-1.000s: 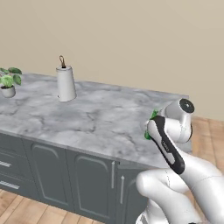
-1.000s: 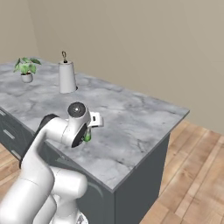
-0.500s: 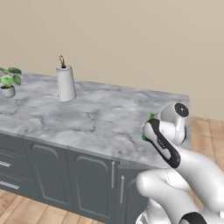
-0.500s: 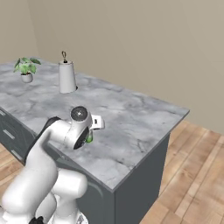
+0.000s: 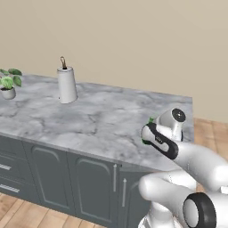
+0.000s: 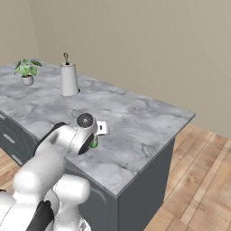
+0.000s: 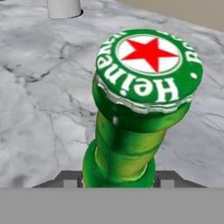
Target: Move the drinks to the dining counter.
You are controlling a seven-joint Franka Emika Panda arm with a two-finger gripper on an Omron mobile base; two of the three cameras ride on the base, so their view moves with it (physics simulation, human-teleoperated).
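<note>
Green glass bottle point(image 7: 131, 131) with red-star cap, upright, clamped high on its body between the closed gripper point(image 7: 118, 178) fingers; held over the pale marble dining counter point(image 5: 89, 120) near its right end; farther left, white paper-towel roll point(image 5: 67, 84); small potted plant point(image 5: 8, 84) at far left.

The white arm bends over low, and its tool point(image 7: 118, 177) is closed tight on the green bottle point(image 7: 131, 113).
</note>
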